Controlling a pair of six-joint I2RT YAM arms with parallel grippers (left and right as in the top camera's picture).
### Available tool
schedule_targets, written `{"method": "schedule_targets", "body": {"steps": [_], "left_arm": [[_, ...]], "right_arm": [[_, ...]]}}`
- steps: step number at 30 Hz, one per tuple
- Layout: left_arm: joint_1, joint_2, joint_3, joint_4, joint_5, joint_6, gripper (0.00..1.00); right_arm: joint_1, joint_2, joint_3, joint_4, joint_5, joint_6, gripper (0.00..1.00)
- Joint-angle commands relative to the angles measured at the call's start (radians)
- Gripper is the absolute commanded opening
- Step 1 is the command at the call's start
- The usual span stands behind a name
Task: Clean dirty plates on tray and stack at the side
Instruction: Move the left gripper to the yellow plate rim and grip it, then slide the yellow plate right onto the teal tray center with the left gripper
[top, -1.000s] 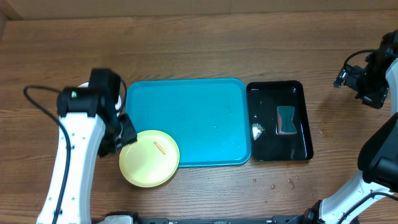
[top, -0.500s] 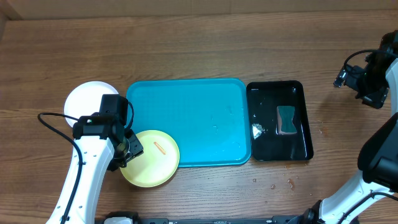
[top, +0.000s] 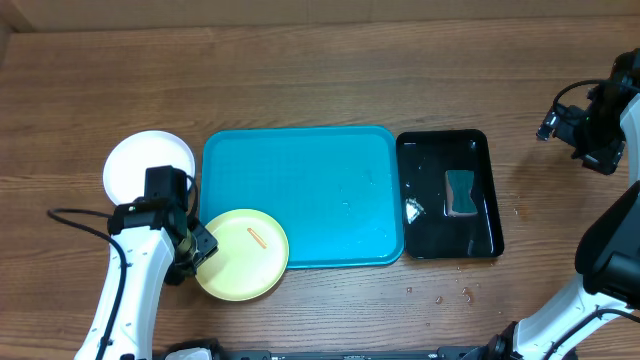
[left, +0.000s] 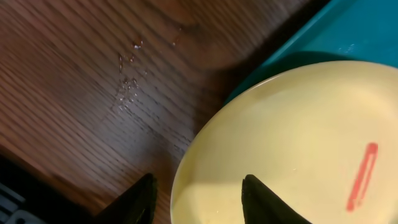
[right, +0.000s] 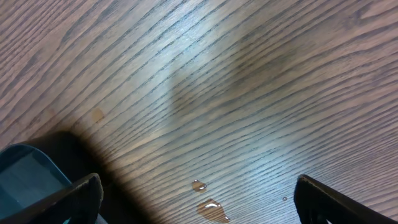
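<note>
A yellow-green plate with an orange smear lies over the front-left corner of the turquoise tray, partly on the table. My left gripper is open at its left rim. In the left wrist view the left gripper straddles the plate, one finger over the wood and the other over the plate, and neither touches the rim. A white plate rests on the table left of the tray. My right gripper hangs wide open over bare wood at the far right.
A glossy black tray right of the turquoise one holds a teal sponge and a bit of foam. Water drops lie on the table under the right gripper, and more in front of the black tray.
My left arm has swung back from over the white plate, uncovering it, and its gripper has settled at the yellow-green plate's left rim, its jaws narrowing slightly. The right arm has not moved.
</note>
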Motion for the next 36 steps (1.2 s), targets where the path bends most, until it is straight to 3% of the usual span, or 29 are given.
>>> {"method": "schedule_targets", "body": {"steps": [1, 16, 24, 31, 36], "left_arm": [[0.008, -0.008, -0.034, 0.018, 0.028, -0.016, 0.44], [0.008, -0.008, -0.105, 0.034, 0.042, -0.015, 0.38], [0.008, -0.008, -0.103, 0.050, 0.054, -0.014, 0.11], [0.007, -0.008, -0.095, 0.053, 0.087, 0.039, 0.04], [0.005, -0.008, -0.095, 0.077, 0.174, 0.122, 0.04]], "right_arm": [[0.003, -0.027, 0.021, 0.003, -0.001, 0.004, 1.00], [0.003, -0.027, 0.021, 0.002, -0.001, 0.004, 1.00], [0.003, -0.027, 0.021, 0.003, -0.001, 0.004, 1.00], [0.003, -0.027, 0.021, 0.003, -0.001, 0.004, 1.00], [0.003, -0.027, 0.021, 0.003, -0.001, 0.004, 1.00]]}}
